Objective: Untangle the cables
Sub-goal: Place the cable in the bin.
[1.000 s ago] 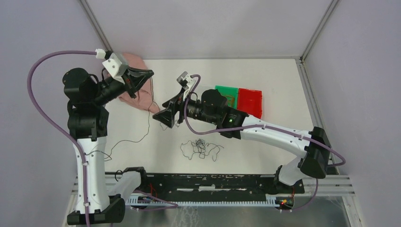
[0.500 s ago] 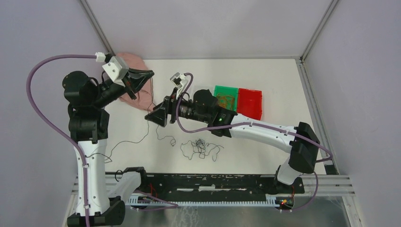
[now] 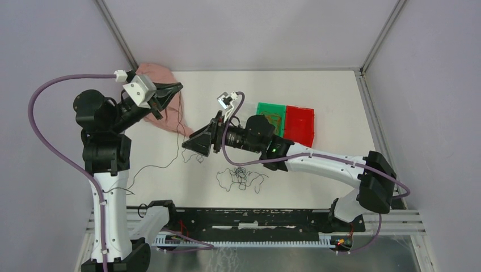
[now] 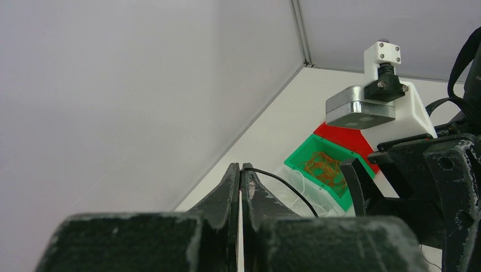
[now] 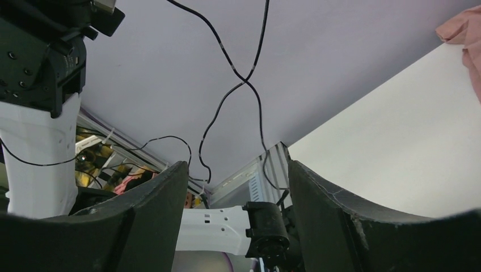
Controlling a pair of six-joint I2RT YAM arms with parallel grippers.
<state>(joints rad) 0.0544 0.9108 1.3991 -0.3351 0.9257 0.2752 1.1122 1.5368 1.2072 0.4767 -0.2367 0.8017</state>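
The left gripper (image 3: 177,88), clenched on a black strand (image 5: 245,81) above the far-left corner of the table (image 3: 317,96), dangles it upright just ahead of the right gripper (image 3: 190,144), its jaws parted, with the other cables (image 3: 241,177) lying by the near edge.

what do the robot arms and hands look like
The left arm and right arm both have white links and chunky black joints. A thick purple cable loops along each. The left hand and right hand are black, each with two tapered, scuffed fingers, behind a white-and-silver camera block. A small green light glows on the right arm.
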